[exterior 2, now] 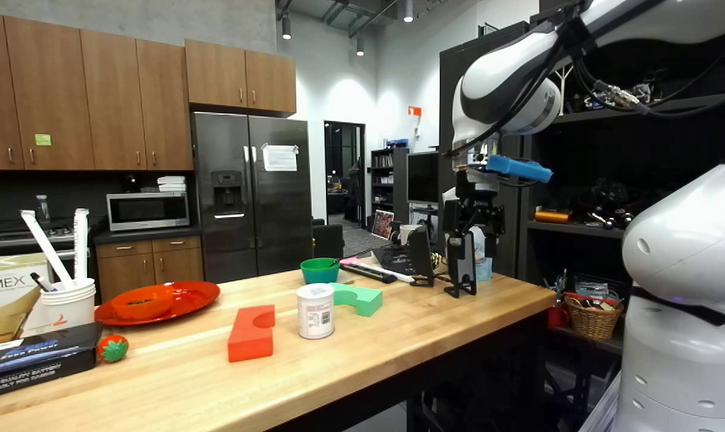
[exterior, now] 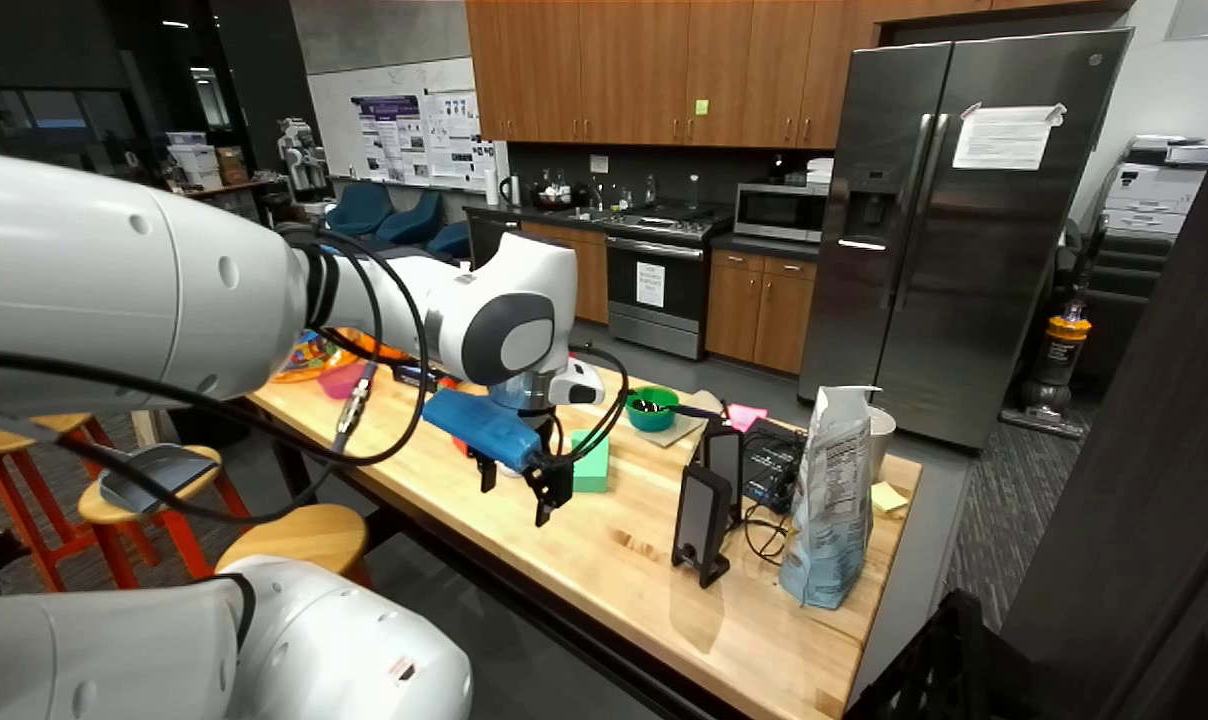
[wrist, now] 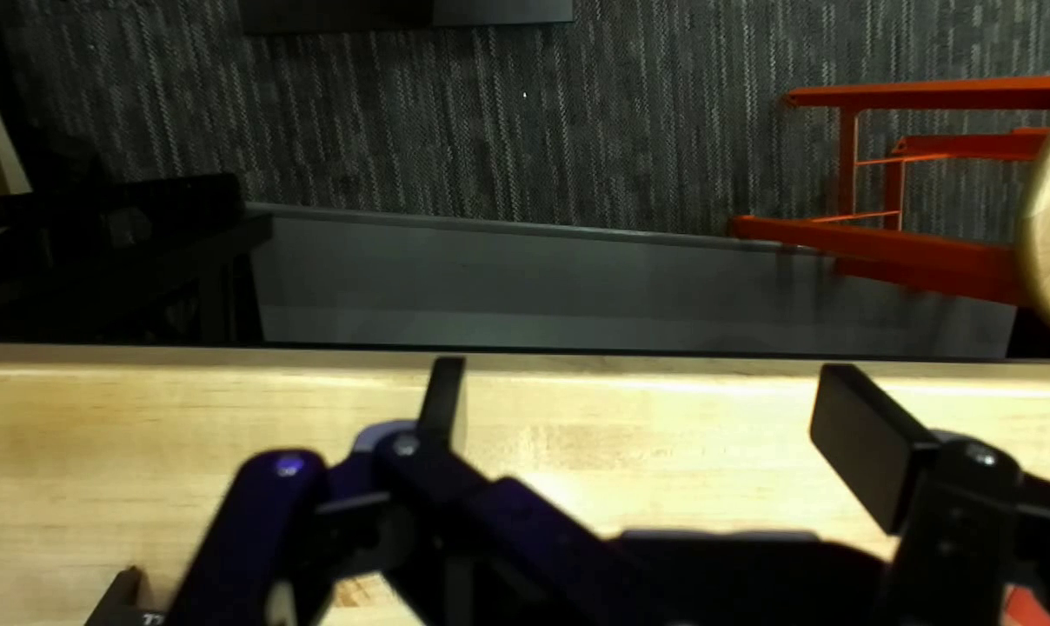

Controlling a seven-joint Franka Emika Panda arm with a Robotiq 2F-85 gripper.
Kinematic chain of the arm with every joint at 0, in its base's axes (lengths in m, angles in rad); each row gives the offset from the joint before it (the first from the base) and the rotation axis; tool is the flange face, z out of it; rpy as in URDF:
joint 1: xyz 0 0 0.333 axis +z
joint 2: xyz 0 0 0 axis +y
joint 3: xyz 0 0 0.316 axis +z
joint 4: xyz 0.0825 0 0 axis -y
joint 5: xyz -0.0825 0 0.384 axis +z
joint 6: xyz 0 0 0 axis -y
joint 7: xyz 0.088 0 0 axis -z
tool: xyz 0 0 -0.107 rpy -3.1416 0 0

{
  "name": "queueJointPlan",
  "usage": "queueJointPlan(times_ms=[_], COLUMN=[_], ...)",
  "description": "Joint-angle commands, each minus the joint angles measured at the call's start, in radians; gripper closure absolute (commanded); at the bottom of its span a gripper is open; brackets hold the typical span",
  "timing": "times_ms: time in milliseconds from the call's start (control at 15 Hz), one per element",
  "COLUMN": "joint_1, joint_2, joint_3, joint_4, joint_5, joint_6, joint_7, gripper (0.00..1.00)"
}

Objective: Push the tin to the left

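Tin (exterior 2: 315, 312): upright white cylinder | tabletop (exterior 2: 188, 378): pale striped wood | green block (exterior 2: 370, 302): notched | tool (wrist: 655, 419): jaws apart

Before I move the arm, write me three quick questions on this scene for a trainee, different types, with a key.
1. True or false: the gripper is open and clear of the tin.

2. Multiple choice: in an exterior view, what colour is the notched block just left of the tin in the picture?
A yellow
B red
C blue

3. Fill in the blank (upright or sideways): the tin stands ____ on the wooden table.

Key: 1 true; 2 B; 3 upright.
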Motion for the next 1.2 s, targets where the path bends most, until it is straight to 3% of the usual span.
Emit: queueJointPlan(times_ms=[0, 400, 1133], joint_1=[-0.003, 0.024, 0.059], joint_2=[0.001, 0.004, 0.017], joint_3=[-0.002, -0.042, -0.107], joint_4=[0.002, 0.003, 0.008], joint_5=[0.015, 0.043, -0.010], joint_6=[0.012, 0.059, 0.027], joint_7=[-0.026, -0.149, -0.461], gripper=[0.00, 0.00, 0.00])
